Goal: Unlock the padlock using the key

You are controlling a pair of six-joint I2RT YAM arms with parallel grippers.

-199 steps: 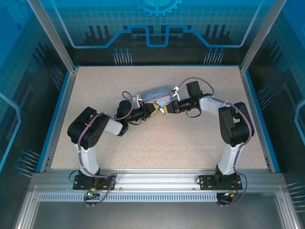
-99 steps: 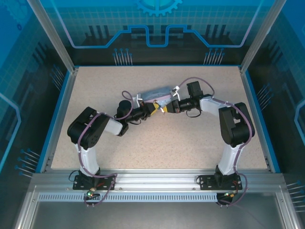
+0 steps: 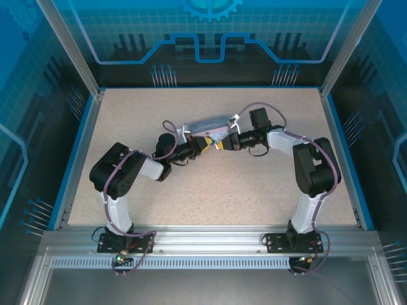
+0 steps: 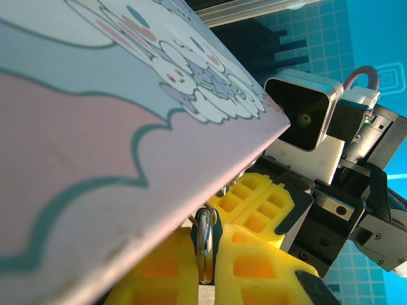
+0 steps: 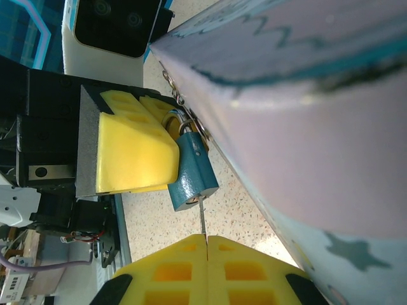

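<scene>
Key (image 5: 201, 219) tip is in the padlock (image 5: 191, 168) bottom, pinched by the closed right gripper (image 5: 206, 238) — left gripper (image 4: 206, 273) clamps the padlock; turning and opening remain.

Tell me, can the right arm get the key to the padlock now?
Probably yes: the right gripper, shut on the key, has the key's tip at the underside of the padlock, with nothing between them. The left gripper holds the padlock.

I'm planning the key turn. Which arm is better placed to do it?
Right, probably. The right gripper is shut on the key, whose tip meets the padlock at its base; the left gripper clamps the padlock's top, steadying it.
</scene>
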